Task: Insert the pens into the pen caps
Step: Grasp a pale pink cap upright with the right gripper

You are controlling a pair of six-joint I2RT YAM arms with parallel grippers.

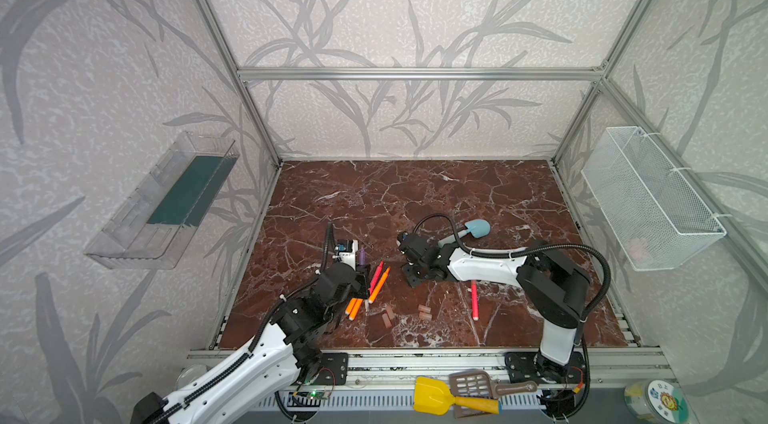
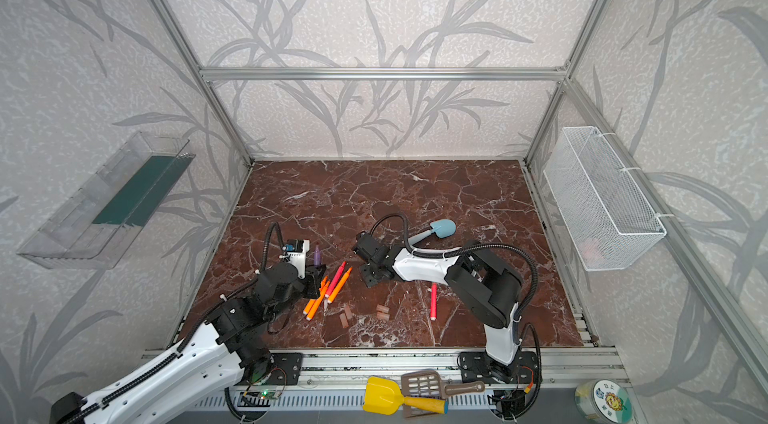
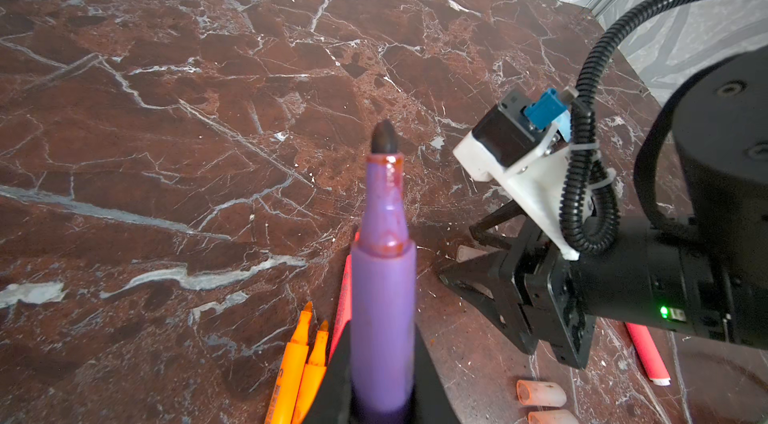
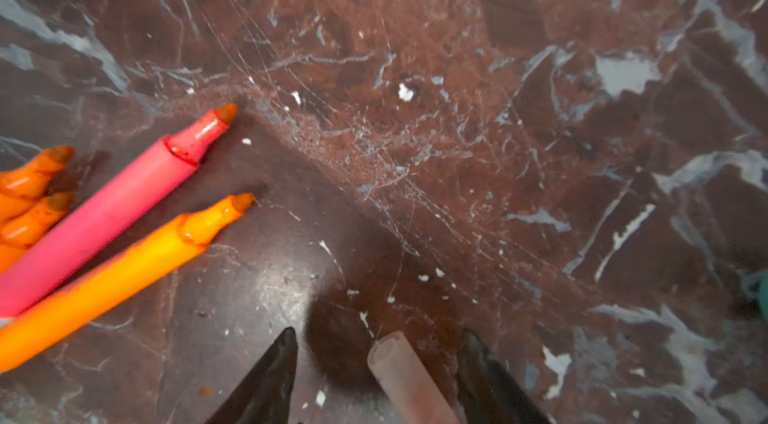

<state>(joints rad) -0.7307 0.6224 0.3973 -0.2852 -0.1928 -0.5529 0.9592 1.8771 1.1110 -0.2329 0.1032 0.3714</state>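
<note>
Setting up a first join looks like the step in hand: spare caps [image 1: 424, 312] lie nearer than the purple pen [image 3: 384, 276], which the left gripper [image 3: 382, 384] pinches, tip outward. Right of that pen, the right gripper [image 4: 379, 337] stands spread around one cap [image 4: 409, 378] on the table [image 4: 415, 152]; next it must close and lift it squarely.

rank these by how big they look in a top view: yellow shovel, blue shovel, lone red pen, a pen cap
1. yellow shovel, likely nearer the camera
2. blue shovel, handle partly hidden
3. lone red pen
4. pen cap
</note>
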